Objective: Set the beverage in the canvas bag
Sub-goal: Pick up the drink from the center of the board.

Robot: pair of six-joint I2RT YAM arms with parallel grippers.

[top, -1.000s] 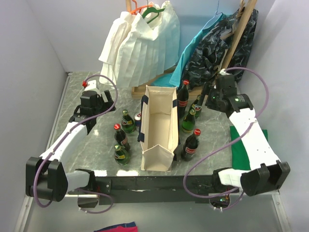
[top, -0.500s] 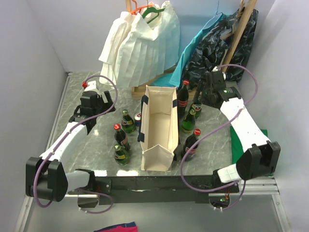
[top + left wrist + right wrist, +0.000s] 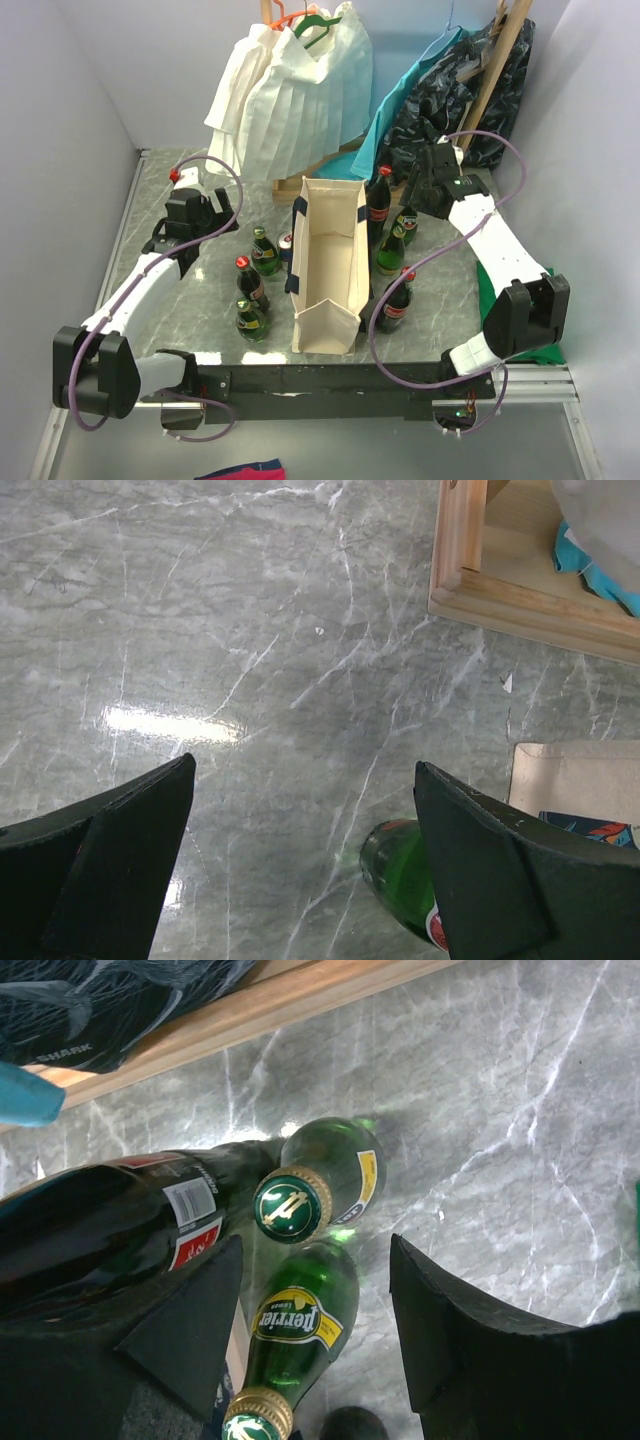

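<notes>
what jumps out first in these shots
A tall cream canvas bag stands open mid-table, with bottles clustered on both sides. Behind it hangs a white pleated garment, and the right gripper hovers open over two green bottles right of the bag.

- The right arm has swung in from the table's right side toward the middle; its elbow now sits farther from the near edge and more to the left.
- The right gripper has shifted left and now hangs over the green bottles beside the canvas bag.
- The arm's purple cable has drawn in leftward, curving by the red-capped dark bottle.
- The arm now covers most of the green cloth.
</notes>
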